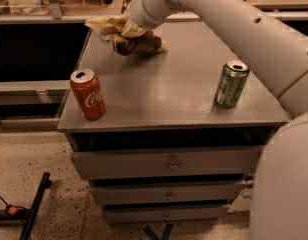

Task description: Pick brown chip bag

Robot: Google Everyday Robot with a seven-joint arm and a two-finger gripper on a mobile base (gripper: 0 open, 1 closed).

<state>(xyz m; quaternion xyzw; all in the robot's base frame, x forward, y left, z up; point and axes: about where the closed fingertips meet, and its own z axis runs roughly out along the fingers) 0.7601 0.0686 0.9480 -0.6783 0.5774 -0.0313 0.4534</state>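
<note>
A grey metal cabinet top [164,91] over three drawers stands on a speckled floor, with a red can [87,94] in white Coca-Cola script at its front left. At the back left is the brown chip bag [144,43], crumpled, glossy dark brown with pale tan ends. The gripper [126,31] is buried in it, grip impossible to tell, and a green can [232,83] stands right, print unreadable.
</note>
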